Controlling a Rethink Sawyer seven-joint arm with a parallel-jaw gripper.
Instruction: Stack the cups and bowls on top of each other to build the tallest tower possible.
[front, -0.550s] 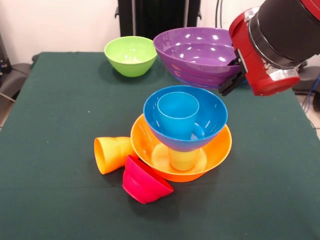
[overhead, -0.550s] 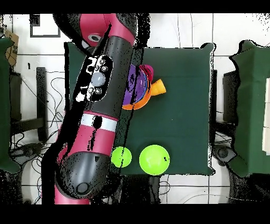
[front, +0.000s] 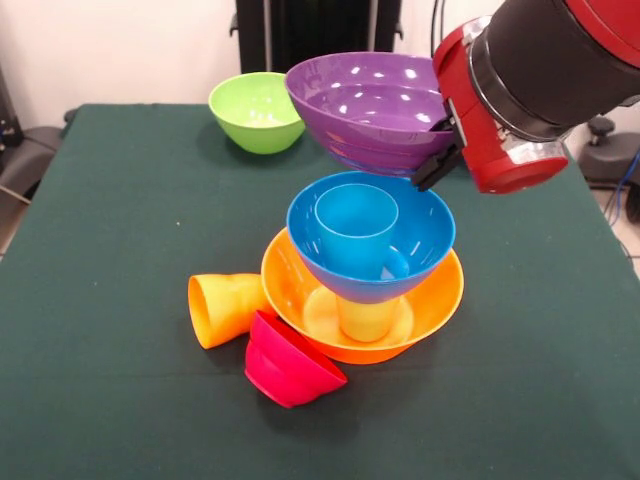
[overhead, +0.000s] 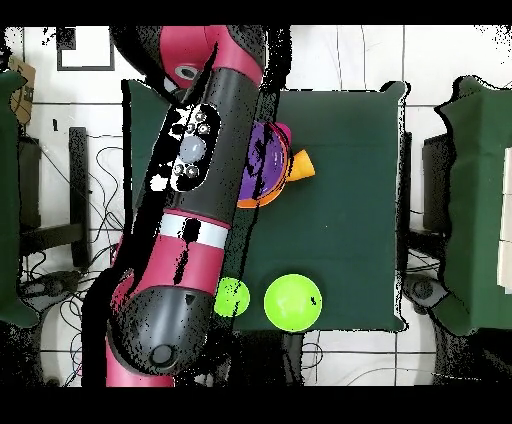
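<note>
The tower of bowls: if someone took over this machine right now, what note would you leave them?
Claw: shut on the purple bowl's rim, held tilted above the tower.
Tower: orange bowl lowest, yellow cup in it, blue bowl on that, blue cup inside.
Loose on the table: orange cup on its side, red bowl tipped, green bowl upright.
Left: set the purple bowl down, then add the loose ones.

A robotics lab, by all signs: a red and black robot arm (overhead: 190, 200) works over a tabletop (front: 110, 250) draped in dark green cloth, set on a pale tiled floor (overhead: 440, 60). Loose cables (overhead: 70, 290) trail across the floor beside the arm's base, and bare white walls (front: 120, 50) stand behind.
</note>
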